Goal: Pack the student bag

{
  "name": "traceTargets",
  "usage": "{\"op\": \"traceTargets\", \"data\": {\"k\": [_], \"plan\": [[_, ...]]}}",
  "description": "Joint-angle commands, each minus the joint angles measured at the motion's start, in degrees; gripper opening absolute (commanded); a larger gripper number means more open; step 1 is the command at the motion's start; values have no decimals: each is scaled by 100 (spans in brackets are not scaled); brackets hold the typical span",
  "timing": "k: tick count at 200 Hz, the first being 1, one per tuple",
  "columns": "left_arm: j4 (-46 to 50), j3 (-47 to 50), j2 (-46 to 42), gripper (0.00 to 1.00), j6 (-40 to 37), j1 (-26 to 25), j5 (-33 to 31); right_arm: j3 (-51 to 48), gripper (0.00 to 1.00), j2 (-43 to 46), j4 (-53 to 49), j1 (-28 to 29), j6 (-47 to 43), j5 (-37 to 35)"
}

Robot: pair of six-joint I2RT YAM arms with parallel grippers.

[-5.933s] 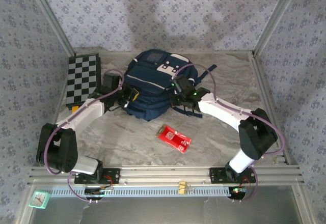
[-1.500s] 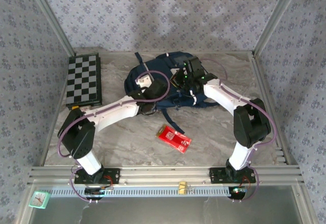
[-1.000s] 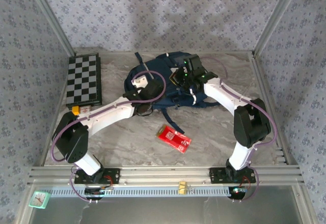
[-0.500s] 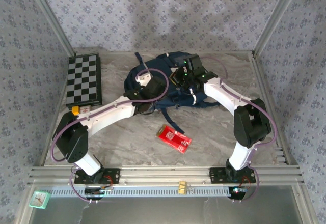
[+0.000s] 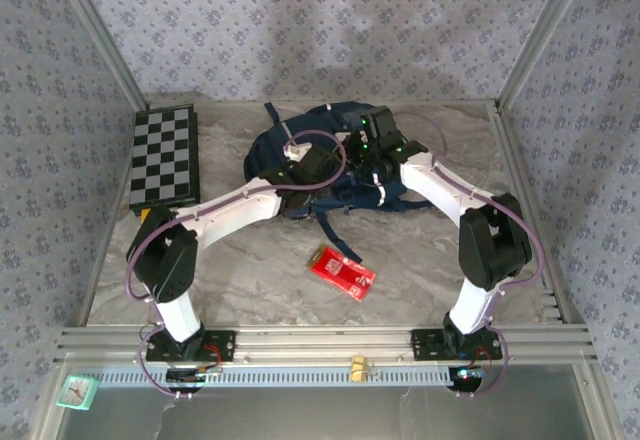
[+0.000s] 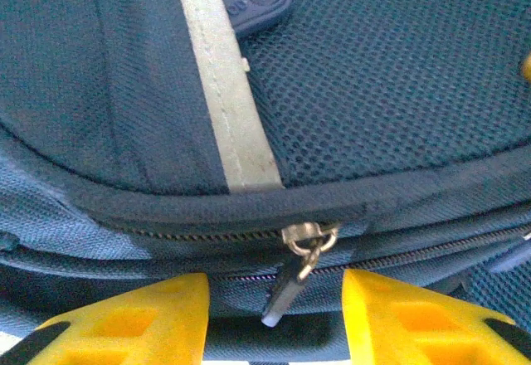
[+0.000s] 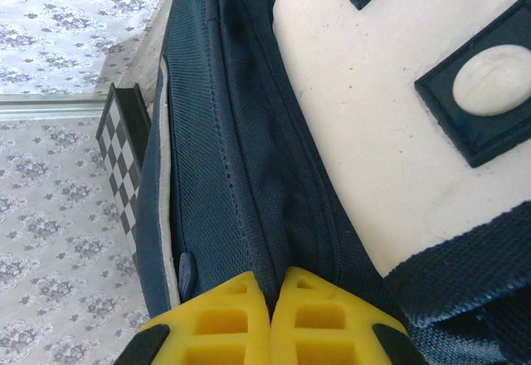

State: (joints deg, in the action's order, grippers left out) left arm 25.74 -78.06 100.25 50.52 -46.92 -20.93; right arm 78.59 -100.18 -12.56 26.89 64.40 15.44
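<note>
The student bag [image 5: 335,160], navy with white trim, lies at the back middle of the table. My left gripper [image 5: 305,168] rests on its left half. In the left wrist view its yellow fingers [image 6: 124,323] stand apart on either side of a metal zipper pull [image 6: 294,278], with gaps on both sides. The left gripper [image 6: 274,315] is open. My right gripper [image 5: 375,148] is at the bag's upper right. In the right wrist view the right gripper [image 7: 272,286] is shut on a fold of the bag's navy fabric [image 7: 249,158] beside the white patch [image 7: 373,91].
A folded chessboard [image 5: 165,155] lies at the back left, with its edge [image 7: 120,145] seen past the bag. A red packet [image 5: 342,271] lies in front of the bag. A small green clock [image 5: 76,390] sits below the front rail at the left.
My left gripper has slid right across the bag and its jaws have opened and are now around the zipper pull. The right gripper has kept its pinch but moved higher.
</note>
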Motion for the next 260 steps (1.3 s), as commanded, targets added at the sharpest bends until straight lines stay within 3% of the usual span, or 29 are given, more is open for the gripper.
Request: {"op": "traceTargets", "data": {"k": [1, 82, 180, 233, 260], "plan": [[-221, -279, 175, 40, -5, 188, 118, 269, 0, 60, 500, 47, 120, 196], [-517, -335, 60, 0, -833, 330, 364, 250, 0, 61, 310, 6, -200, 170], [-61, 410, -779, 0, -2385, 592, 751, 774, 0, -36, -572, -230, -1184, 758], [-253, 1064, -1320, 0, -2754, 1197, 1344, 1122, 0, -117, -1237, -670, -1863, 1320], [-386, 1074, -1317, 0, -2925, 1242, 1863, 1499, 0, -346, -1489, -780, -2108, 1604]]}}
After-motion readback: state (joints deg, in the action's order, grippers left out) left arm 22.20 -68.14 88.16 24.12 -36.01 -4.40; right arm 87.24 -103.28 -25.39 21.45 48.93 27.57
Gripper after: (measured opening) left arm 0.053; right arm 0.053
